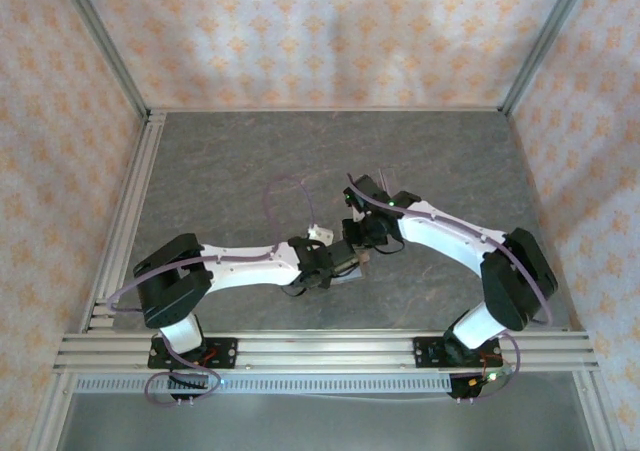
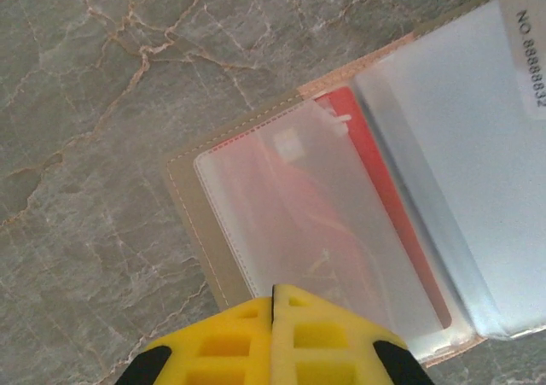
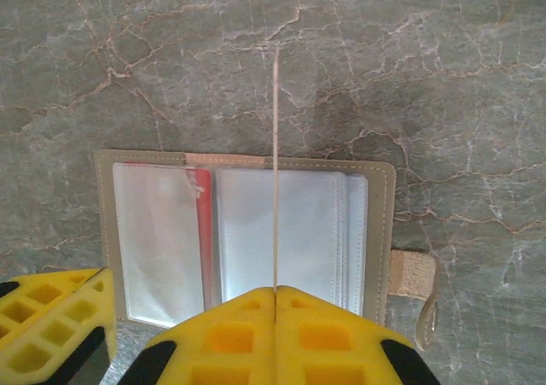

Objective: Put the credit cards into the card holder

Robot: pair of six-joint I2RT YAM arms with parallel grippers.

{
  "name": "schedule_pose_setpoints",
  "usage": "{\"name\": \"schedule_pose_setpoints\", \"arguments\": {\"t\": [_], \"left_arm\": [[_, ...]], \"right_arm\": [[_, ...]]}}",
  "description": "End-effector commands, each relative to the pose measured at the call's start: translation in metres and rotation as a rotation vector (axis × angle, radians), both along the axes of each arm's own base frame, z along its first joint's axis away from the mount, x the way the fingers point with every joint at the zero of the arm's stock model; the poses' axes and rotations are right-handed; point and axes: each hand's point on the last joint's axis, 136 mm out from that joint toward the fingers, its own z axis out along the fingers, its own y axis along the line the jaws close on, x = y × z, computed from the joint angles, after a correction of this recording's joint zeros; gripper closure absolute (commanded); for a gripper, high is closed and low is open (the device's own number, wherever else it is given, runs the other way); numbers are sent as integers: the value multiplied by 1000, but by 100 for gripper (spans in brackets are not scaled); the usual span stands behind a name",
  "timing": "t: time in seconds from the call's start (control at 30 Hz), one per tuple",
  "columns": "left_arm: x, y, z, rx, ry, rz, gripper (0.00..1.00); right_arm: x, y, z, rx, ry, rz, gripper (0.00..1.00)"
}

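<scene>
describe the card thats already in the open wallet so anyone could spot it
On the grey marbled table lies the open tan card holder, clear sleeves facing up. The red card sits in its left-hand sleeve as the right wrist view shows it, the only red there; the sleeves beside it look pale.

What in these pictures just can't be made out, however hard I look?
- Right wrist view: the thin stiff card in the right end effector shows edge-on; its face is hidden.
- Left wrist view: the red card inside the open olive-tan wallet is blurred by a frosted plastic sleeve; the white numbered label is cut by the frame's corner.
- Top view: both arms mostly cover the wallet.
</scene>
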Motion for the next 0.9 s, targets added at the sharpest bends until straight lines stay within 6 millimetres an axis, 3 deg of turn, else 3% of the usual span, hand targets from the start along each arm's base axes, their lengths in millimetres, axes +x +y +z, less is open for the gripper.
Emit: {"name": "schedule_pose_setpoints", "arguments": {"t": [0.0, 0.17, 0.4, 0.67, 0.87], "left_arm": [[8, 9, 8, -4, -51, 38, 100], [12, 8, 11, -13, -49, 23, 100], [12, 13, -2, -16, -11, 34, 100], [11, 24, -19, 11, 24, 54, 100], [8, 27, -36, 33, 49, 53, 100]], "right_arm": [[12, -5, 9, -44, -50, -22, 100], [12, -15, 5, -97, -54, -34, 100], [10, -16, -3, -140, -47, -28, 100], [-2, -12, -18, -181, -17, 6, 100], [-11, 4, -21, -111, 25, 28, 100]]}}
